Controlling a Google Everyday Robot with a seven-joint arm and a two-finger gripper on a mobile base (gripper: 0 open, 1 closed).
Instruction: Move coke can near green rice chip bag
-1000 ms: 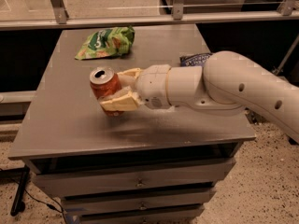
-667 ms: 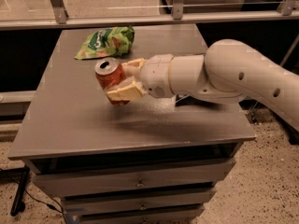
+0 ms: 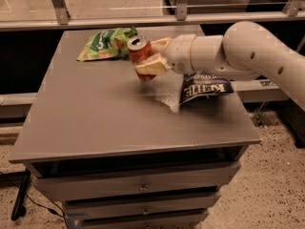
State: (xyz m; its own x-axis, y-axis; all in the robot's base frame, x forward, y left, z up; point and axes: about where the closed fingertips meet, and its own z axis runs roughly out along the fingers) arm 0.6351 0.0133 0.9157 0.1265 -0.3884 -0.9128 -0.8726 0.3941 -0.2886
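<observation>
Grey and flat-topped, the table (image 3: 95,123) fills the middle of the view, with drawers (image 3: 140,187) stacked under its front edge, a speckled floor (image 3: 276,175) around it and a metal railing (image 3: 143,20) running along behind.

Every place below is given from the green rice chip bag (image 3: 106,43), which lies wrinkled and flat on the table close to its far edge. Just to the right of the bag is the coke can (image 3: 140,56), red with a silver top. It is tilted, with its top leaning toward the bag. In this view the can's rim meets the bag's right end, and whether the two really touch cannot be told. The can looks raised off the tabletop, and a dull patch of shadow lies on the surface nearer the camera than the bag.

The gripper (image 3: 148,55) sits at that same spot beside the bag's right end. Its two pale fingers (image 3: 152,66) pinch the can, one on the far side of the can and one on the near side. The white arm (image 3: 248,51) stretches away to the right of the bag and leaves the view at the right edge.

Farther right of the bag, and nearer the camera, a dark blue bag (image 3: 205,87) with white lettering lies on the table, partly under the arm.
</observation>
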